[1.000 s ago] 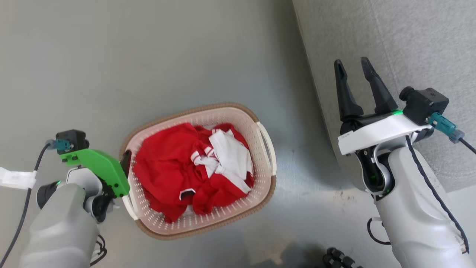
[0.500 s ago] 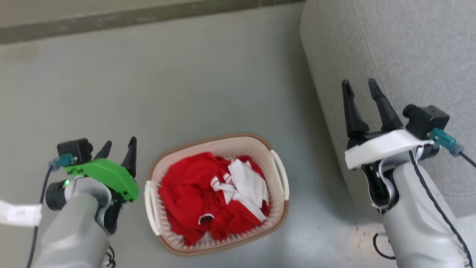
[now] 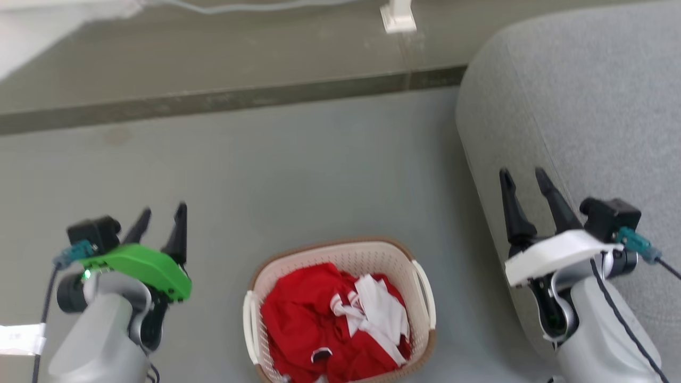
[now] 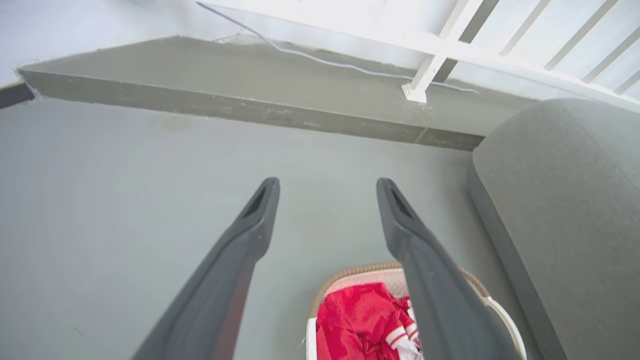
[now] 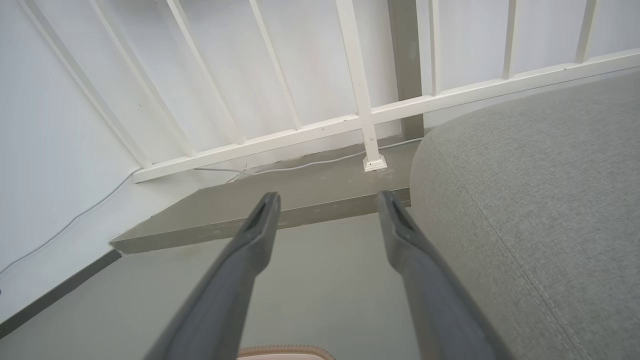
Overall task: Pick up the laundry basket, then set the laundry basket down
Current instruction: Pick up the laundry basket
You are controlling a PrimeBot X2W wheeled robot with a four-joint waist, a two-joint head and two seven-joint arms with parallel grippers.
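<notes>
The laundry basket (image 3: 412,263) stands on the grey floor at the bottom centre of the head view, cream-white and perforated with a brown rim and white side handles. Red and white clothes (image 3: 330,335) fill it. My left gripper (image 3: 162,215) hovers open to the basket's left, apart from it, with nothing between its fingers. My right gripper (image 3: 524,178) is open to the basket's right, over the grey cushion's edge. In the left wrist view the basket (image 4: 357,272) shows between and below the open fingers (image 4: 250,230). The right wrist view catches just the basket rim (image 5: 285,351) at the bottom.
A large grey upholstered cushion (image 3: 574,133) stands at the right, close to the basket. A raised grey step (image 3: 213,98) runs across the back, with a white railing post (image 3: 396,16) and a thin cable on it. Open floor lies ahead of the basket.
The head camera has tilted up, so the basket sits lower in the picture. My left gripper came off the basket's left handle, lifted clear, and now stands open beside it. The basket rests on the floor.
</notes>
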